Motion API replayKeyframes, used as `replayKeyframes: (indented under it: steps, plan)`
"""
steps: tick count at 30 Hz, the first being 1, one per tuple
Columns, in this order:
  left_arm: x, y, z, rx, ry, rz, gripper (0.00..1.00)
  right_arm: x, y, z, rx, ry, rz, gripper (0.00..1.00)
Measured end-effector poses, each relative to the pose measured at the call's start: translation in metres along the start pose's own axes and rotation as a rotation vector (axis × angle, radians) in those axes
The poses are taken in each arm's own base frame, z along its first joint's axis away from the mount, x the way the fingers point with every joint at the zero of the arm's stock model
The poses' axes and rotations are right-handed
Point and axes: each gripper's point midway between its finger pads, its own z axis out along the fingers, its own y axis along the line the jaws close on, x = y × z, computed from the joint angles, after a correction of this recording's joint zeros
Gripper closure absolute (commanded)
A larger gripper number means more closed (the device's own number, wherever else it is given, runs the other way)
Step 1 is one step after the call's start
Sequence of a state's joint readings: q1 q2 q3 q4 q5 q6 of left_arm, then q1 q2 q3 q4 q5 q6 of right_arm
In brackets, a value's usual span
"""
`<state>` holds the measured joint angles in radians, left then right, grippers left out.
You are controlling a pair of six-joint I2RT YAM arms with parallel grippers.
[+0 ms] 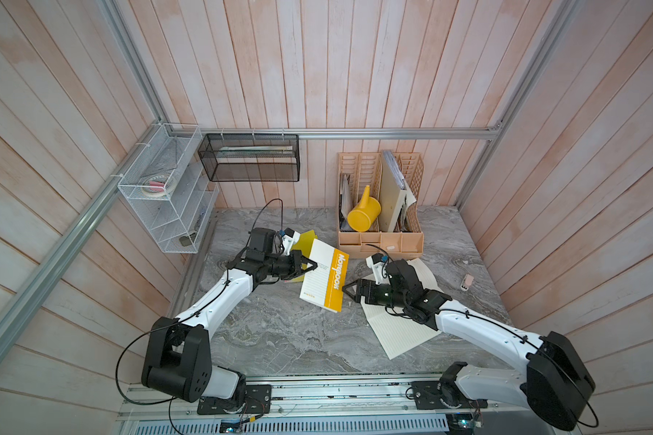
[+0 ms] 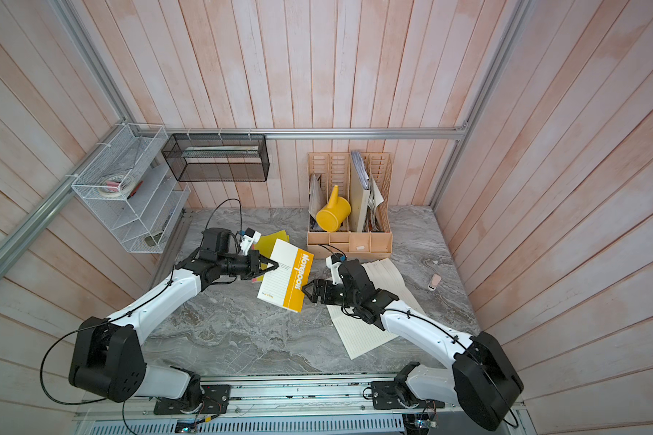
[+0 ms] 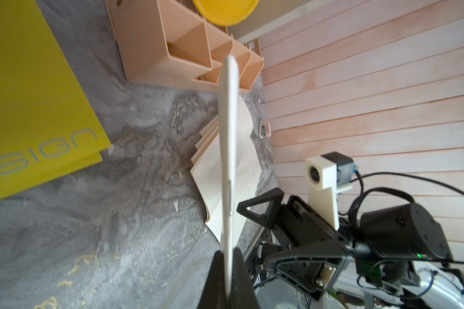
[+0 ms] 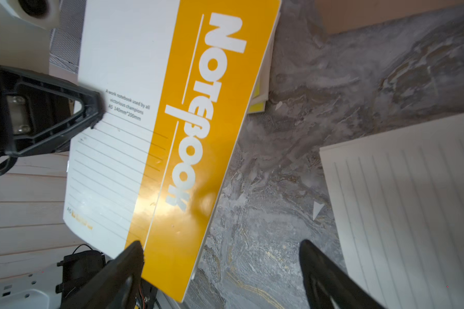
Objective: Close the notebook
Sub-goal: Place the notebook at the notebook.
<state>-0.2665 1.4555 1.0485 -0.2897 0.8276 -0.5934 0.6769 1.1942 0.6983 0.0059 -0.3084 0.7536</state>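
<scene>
Left gripper (image 1: 311, 265) (image 2: 274, 265): you are seeing its jaws pressed together on the white long edge of the notebook (image 1: 327, 280) (image 2: 289, 280), roughly midway along that edge. In the left wrist view the fingers (image 3: 213, 283) are pinching the notebook (image 3: 228, 133) edge-on.

Notebook position: it is sitting left of the middle of the table (image 1: 279, 339), tilted rather than lying flat. The orange band with the printed title is facing up. In both top views its far corner is overlapping a yellow folder (image 1: 306, 239) (image 2: 270, 239). You cannot tell whether the orange edge is resting on the table.

Right gripper (image 1: 349, 292) (image 2: 306, 292): its jaws are standing wide apart, gripping nothing, just beside the orange long edge. In the right wrist view one finger (image 4: 129, 267) is overlapping the near corner of the notebook (image 4: 158, 133). Whether they are touching is unclear.

Lined pages (image 1: 404, 331) (image 4: 413, 200) are lying open on the table under the right arm. In the right wrist view bare table is showing between them and the notebook. You cannot tell whether the two belong together.

Background: a beige desk organizer (image 1: 379, 241) is standing at the back of the table, with a yellow jug (image 1: 362, 214) lying in it.
</scene>
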Motion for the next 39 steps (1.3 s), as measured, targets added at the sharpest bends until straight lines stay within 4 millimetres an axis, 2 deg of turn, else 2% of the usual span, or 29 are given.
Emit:
replayKeyframes:
  steps: [4,8,14,21,25,33,39]
  plan:
    - [-0.041,0.009,-0.004,-0.026,-0.093,0.001,1.00,-0.017,-0.009,-0.008,0.016,-0.051,0.007,0.02]
    - [-0.072,0.037,-0.003,-0.047,-0.158,-0.041,1.00,-0.014,-0.022,-0.004,0.045,-0.039,0.014,0.02]
    - [-0.100,0.085,0.007,-0.047,-0.213,-0.142,1.00,-0.008,-0.034,-0.003,0.068,-0.024,0.032,0.02]
    - [-0.131,0.104,0.021,-0.016,-0.243,-0.166,1.00,-0.007,-0.043,0.001,0.085,-0.011,0.048,0.02]
    - [-0.134,0.122,0.026,-0.017,-0.241,-0.197,1.00,-0.008,-0.044,0.001,0.084,-0.011,0.053,0.02]
    - [-0.123,0.168,0.035,-0.059,-0.213,-0.275,1.00,0.001,-0.056,0.005,0.105,0.019,0.074,0.02]
    - [-0.115,0.182,0.039,-0.071,-0.191,-0.286,1.00,0.011,-0.066,0.014,0.121,0.066,0.093,0.02]
